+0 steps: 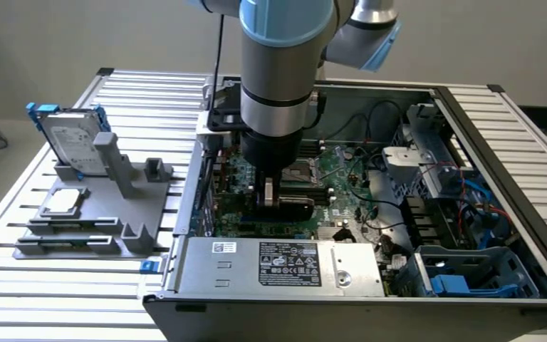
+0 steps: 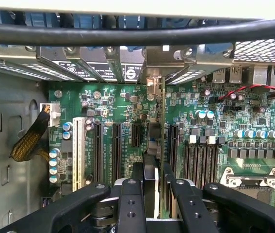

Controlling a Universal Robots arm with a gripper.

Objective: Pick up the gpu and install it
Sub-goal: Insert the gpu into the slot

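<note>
My gripper (image 1: pixel 271 198) is down inside the open computer case (image 1: pixel 501 135), shut on the gpu (image 1: pixel 293 207), whose glossy black cover shows just below the fingers. In the wrist view the gpu (image 2: pixel 152 171) is seen edge-on between my two black fingers (image 2: pixel 130 199). Its thin green board runs away from me to the silver end bracket (image 2: pixel 152 80) at the case's rear wall. The card stands upright over the motherboard (image 2: pixel 210 126), lined up among the black expansion slots (image 2: pixel 117 143). I cannot tell whether its edge sits in a slot.
On the exterior view's left, a grey fixture (image 1: pixel 131 214) holds the silver hard drive with blue rails (image 1: pixel 68 139) and the small square processor chip (image 1: pixel 65 201). A power supply (image 1: pixel 283 263) lies at the case's front. Red and black cables (image 2: pixel 253 90) lie near the card.
</note>
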